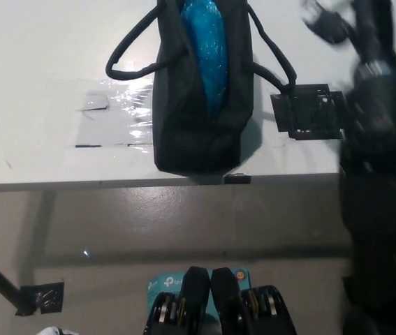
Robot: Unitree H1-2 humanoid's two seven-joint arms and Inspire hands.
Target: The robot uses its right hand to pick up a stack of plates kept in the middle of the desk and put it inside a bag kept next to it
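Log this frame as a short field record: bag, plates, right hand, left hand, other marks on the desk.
bag: black bag standing open on the white desk near its front edge
plates: blue plates inside the bag, visible through the opening
right hand: black right hand blurred at upper right, clear of the bag; open or shut unclear
left hand: only a white sliver at the bottom left edge
other: clear tape patch left of bag, black tape square right of it

Lighting: bright and even; we read the white desk (37,42) as nearly washed out. Glare: specular patches on the clear tape (114,115) left of the bag (201,105). Shadows: soft band on the floor (149,223) beneath the desk edge; dim there. Blur: the right hand (330,24) and black arm smear heavily; bag and tape stay sharp.
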